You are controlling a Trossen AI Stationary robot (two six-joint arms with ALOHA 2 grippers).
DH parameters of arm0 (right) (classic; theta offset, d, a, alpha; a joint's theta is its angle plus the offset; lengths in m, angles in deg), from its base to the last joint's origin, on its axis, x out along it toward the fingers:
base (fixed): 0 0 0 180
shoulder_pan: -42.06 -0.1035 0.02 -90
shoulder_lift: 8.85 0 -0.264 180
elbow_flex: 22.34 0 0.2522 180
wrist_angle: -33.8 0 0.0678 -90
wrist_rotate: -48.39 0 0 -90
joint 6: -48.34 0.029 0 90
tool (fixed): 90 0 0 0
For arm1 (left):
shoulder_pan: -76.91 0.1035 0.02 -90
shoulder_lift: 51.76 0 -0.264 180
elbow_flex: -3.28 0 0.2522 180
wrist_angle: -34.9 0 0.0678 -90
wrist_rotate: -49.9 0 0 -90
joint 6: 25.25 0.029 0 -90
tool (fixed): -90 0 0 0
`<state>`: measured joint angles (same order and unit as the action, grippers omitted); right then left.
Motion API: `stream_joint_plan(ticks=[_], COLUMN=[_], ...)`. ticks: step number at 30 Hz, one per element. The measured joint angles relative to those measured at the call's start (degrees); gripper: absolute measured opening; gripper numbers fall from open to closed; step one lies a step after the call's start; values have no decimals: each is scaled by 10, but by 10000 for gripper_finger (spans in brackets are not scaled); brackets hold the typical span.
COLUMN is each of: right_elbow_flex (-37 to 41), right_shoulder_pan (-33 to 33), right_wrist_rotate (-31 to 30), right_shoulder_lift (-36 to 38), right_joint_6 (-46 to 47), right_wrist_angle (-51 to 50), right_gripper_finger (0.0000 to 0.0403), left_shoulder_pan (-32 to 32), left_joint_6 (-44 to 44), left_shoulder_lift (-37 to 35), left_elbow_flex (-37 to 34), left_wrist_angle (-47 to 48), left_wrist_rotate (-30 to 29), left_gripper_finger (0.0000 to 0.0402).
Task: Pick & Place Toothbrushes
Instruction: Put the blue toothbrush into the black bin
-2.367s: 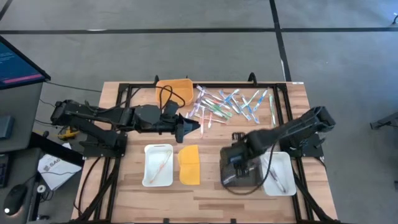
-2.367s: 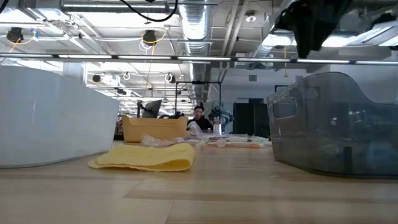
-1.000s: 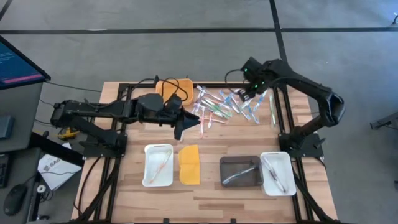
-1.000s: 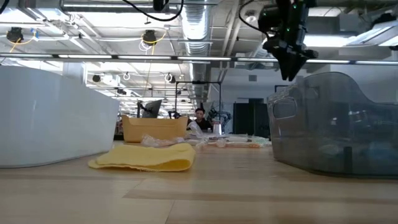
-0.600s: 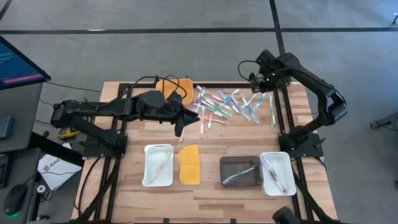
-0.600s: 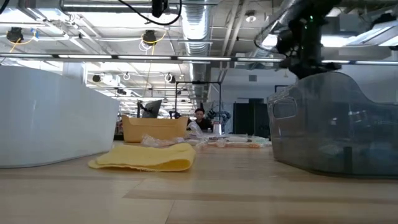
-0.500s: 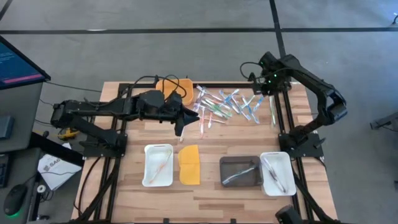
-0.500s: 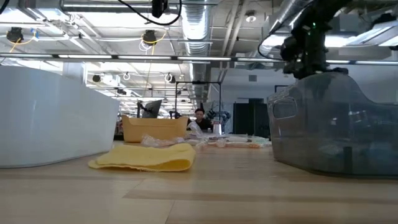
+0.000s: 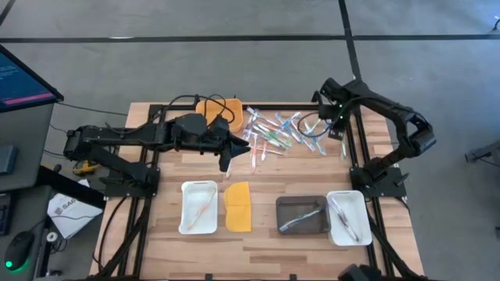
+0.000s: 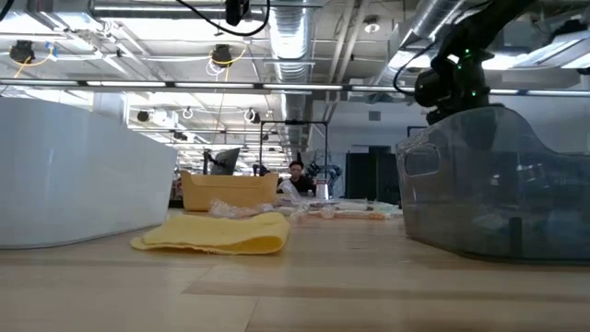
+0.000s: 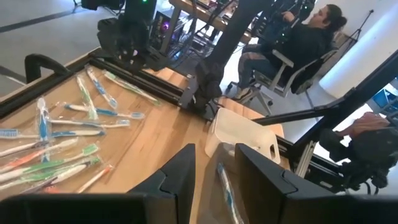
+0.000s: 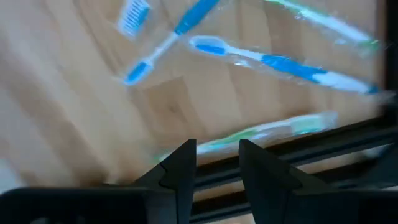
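Trouble, if it comes, comes from the black rail [image 12: 323, 149] at the table's far right edge. My right gripper [image 12: 216, 144] hangs over the right fringe of the toothbrushes [image 9: 281, 131], its fingers parted and holding nothing. The nearest one, a green brush [image 12: 273, 129], lies just beside that rail, so if I drop onto it one finger could land on metal instead of wood and skid off. The brushes look wrapped in clear film and some cross one another — I could pinch two at once, or have a slick one slip out on the way to the trays. My left gripper [image 9: 227, 158] waits by the left end of the pile, also parted and empty, and both arms reaching into the heap could crowd each other. My right wrist camera shows how tight the green brush sits to the rail, which the overhead camera barely hints at. The overhead view alone shows the whole layout — the pile at the back and the dark tray [image 9: 302, 231] and white trays [image 9: 187, 211] in front. The table-level camera sees the dark tray's wall only at the right, with the pile only a far-off smear.
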<state>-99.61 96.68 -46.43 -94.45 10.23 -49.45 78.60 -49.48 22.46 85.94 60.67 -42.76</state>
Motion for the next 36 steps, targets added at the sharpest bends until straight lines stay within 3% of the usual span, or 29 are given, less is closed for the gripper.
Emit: stream_joint_plan(ticks=[3,11,23,36], right_elbow_flex=[20,76,151,154], right_shoulder_pan=[-9,-6,15,9], right_wrist_rotate=[-41,-74,-101,-118], right_shoulder_lift=[0,0,0,0], right_joint_6=[-23,-54,-55,15], right_wrist_angle=[55,165,245,272], right_gripper_finger=[117,117,117,117], left_shoulder_pan=[0,0,0,4], left_joint_6=[0,-2,-2,0], left_shoulder_lift=[0,0,0,0], left_elbow_flex=[0,0,0,0], left_wrist_angle=[12,35,35,35], left_wrist_rotate=[2,7,0,-6], left_gripper_finger=[108,108,108,108])
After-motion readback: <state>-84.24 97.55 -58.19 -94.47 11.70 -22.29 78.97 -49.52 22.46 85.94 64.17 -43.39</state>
